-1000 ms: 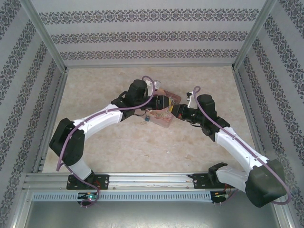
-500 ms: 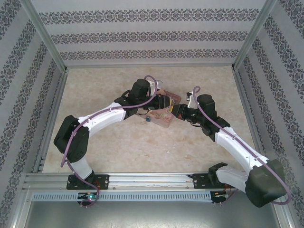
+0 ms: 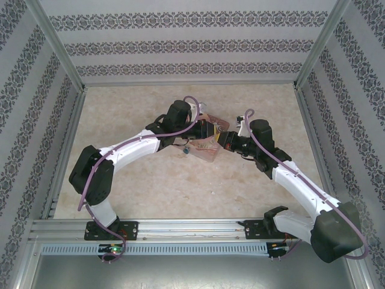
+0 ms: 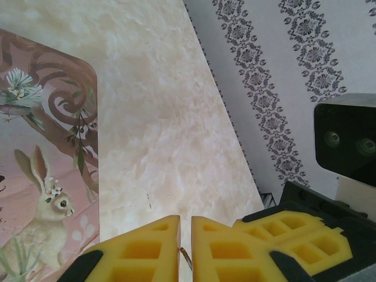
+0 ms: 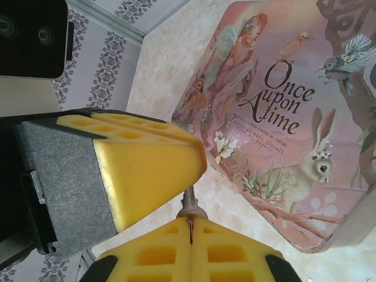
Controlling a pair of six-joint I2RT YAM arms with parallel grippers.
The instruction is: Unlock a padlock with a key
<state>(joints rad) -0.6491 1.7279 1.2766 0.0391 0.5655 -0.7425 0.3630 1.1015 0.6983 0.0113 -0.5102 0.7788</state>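
Much of the work is hidden. The right pincer has its pads pressed together on a small metal piece. Only a silver stub shows past the tips; the rest is buried between the pads, and its far end slips under one finger of the left pincer. The left pads are drawn almost shut, leaving a hairline slit with a thin dark sliver in it. I cannot tell whether the sliver is pinched or what it is.

The tin lies flat just beyond both pincers. The wrist views cut it off, and from above the pincers partly cover it.

The padlock is a teal speck on the table. It is near the left pincer, on its base side, just beside the tin's edge and held by neither pincer. Its shackle is too small to make out.

Since a second ago the left arm has barely moved and the tips still meet over the tin. The right arm and padlock have stayed put.
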